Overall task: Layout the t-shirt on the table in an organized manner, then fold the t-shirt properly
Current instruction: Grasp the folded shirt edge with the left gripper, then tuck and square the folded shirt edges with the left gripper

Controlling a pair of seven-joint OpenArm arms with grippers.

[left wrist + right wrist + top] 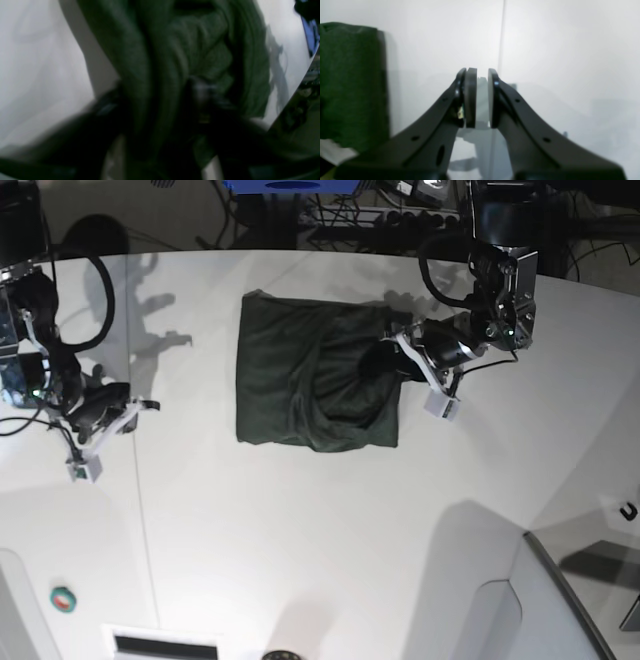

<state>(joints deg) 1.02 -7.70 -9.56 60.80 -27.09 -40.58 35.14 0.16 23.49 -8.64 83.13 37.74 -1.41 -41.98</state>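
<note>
Down at the near side of the table (pixel 300 540) nothing but glossy white top, so eyes go up to the middle, where the t-shirt (pixel 300 380) lies as a rough dark green block, already doubled over on itself, with a bunched ridge running through its middle. Off to one side the right gripper (pixel 482 97) hangs over bare table, well apart from the cloth — its pads stand a narrow gap apart and there's nothing between them. Further back, the left gripper (pixel 385 360) is buried in the shirt's far corner. In its wrist view, thick green folds crowd right up against the fingers and the picture is too smeared and dark to say how wide they stand or whether cloth is pinched — I can't tell.

This is soft, light knit: it will sag, drag and crease rather than hold a shape, and it likely slides easily on that shiny top. To my eye the best holds are the edges and corners — hem or shoulder seam, pinching a single layer, not the lump in the middle.
</note>
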